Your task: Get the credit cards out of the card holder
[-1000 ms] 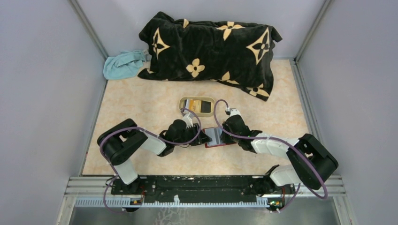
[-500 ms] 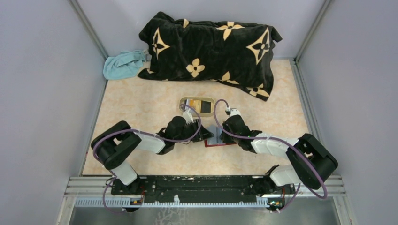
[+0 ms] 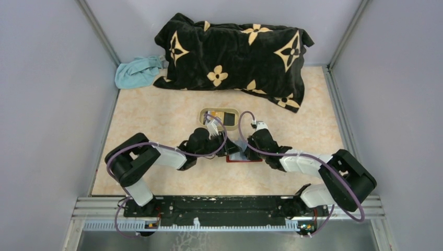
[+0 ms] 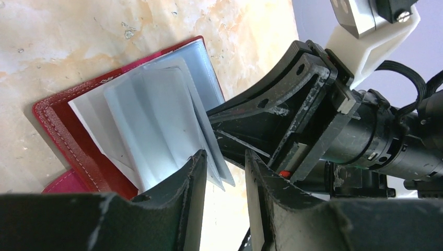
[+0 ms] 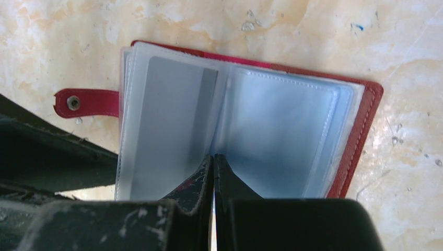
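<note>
The dark red card holder (image 5: 365, 120) lies open on the table, its pale blue-grey sleeves (image 4: 151, 120) fanned up. A pale grey card (image 5: 172, 120) shows inside the left sleeve. The red tab (image 5: 86, 102) sticks out to the left. My right gripper (image 5: 213, 156) is shut, its tips pressing on the fold between the sleeves. My left gripper (image 4: 225, 154) is open with the sleeves' corners and table showing between its fingers; one finger (image 4: 193, 178) rests against the sleeves' loose edges. From above both grippers meet over the holder (image 3: 244, 159). Black and orange-yellow credit cards (image 3: 228, 116) lie in the beige oval tray (image 3: 236, 111).
A black blanket with gold flowers (image 3: 235, 52) fills the back of the table. A teal cloth (image 3: 137, 72) lies at the back left. Grey walls close in both sides, and a metal rail (image 3: 224, 206) runs along the near edge.
My left gripper has slid right and farther back, onto the holder's left side, covering more of the sleeves. The right arm has stayed put.
</note>
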Controlling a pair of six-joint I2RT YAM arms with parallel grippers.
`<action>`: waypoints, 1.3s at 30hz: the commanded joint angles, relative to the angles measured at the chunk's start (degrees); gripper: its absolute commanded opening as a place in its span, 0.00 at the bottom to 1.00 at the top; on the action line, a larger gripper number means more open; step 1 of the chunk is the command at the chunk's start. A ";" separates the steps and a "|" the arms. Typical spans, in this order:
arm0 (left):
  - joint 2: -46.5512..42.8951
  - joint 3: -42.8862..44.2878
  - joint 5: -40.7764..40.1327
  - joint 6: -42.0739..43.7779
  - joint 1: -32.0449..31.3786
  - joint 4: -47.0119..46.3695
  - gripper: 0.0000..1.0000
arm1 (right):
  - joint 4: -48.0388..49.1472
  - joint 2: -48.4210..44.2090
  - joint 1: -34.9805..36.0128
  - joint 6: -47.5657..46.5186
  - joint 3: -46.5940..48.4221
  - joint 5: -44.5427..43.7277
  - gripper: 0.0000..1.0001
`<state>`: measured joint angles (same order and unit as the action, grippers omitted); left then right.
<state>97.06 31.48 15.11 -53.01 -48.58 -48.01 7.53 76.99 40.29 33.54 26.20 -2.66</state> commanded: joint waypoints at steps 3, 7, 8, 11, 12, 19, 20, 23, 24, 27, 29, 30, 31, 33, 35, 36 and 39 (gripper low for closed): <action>1.99 2.53 1.25 0.04 -0.66 -1.91 0.39 | -3.54 -5.44 0.22 0.51 -1.06 -0.71 0.00; 2.47 3.33 1.39 0.14 -0.90 -1.63 0.39 | -5.51 -9.61 0.22 0.51 -0.93 -1.46 0.00; 2.52 3.51 1.40 0.21 -0.98 -1.50 0.39 | -6.17 -10.51 0.27 0.41 -0.76 -1.57 0.00; 2.86 3.99 1.49 0.37 -1.10 -1.26 0.39 | -8.35 -13.00 0.22 0.22 0.01 -2.58 0.04; 2.99 4.14 1.46 0.43 -1.13 -1.17 0.39 | -8.90 -13.89 0.22 0.17 0.07 -3.07 0.08; 3.96 4.89 1.65 0.54 -1.33 -0.89 0.39 | -11.53 -18.52 0.22 0.02 0.95 -4.70 0.34; 4.13 4.98 1.71 0.55 -1.38 -0.94 0.39 | -11.80 -18.76 0.27 0.00 1.12 -4.72 0.35; 4.43 5.16 1.80 0.61 -1.36 -0.94 0.39 | -12.00 -19.68 0.22 -0.20 1.42 -4.78 0.38; 4.45 5.10 1.78 0.55 -1.36 -0.92 0.39 | -11.93 -19.88 0.22 -0.32 1.51 -4.60 0.40; 4.53 5.08 1.61 0.64 -1.41 -0.74 0.39 | -11.98 -19.91 0.18 -0.84 2.03 -3.43 0.42; 4.61 5.16 1.52 0.63 -1.37 -0.59 0.39 | -11.87 -20.23 0.22 -1.00 2.11 -2.80 0.43; 4.70 5.17 1.53 0.63 -1.42 -0.55 0.39 | -11.82 -20.52 0.22 -1.03 2.11 -2.51 0.43; 4.78 5.17 1.51 0.62 -1.35 -0.59 0.39 | -11.76 -20.76 0.20 -1.10 2.11 -2.44 0.43; 4.89 5.17 1.57 0.67 -1.36 -0.59 0.39 | -11.68 -21.00 0.22 -1.04 2.15 -2.40 0.43; 4.98 5.08 1.58 0.73 -1.37 -0.51 0.39 | -11.84 -21.09 0.20 -1.10 2.19 -2.57 0.43; 5.03 5.08 1.66 0.76 -1.37 -0.50 0.39 | -11.84 -21.24 0.22 -1.11 2.25 -2.61 0.43; 5.14 4.93 1.72 0.72 -1.40 -0.50 0.39 | -12.34 -21.85 0.22 -0.95 2.28 -3.12 0.43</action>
<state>101.45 35.24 16.10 -52.93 -49.52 -47.57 -5.72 57.14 40.36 33.04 25.30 -5.65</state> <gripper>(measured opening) 0.388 0.426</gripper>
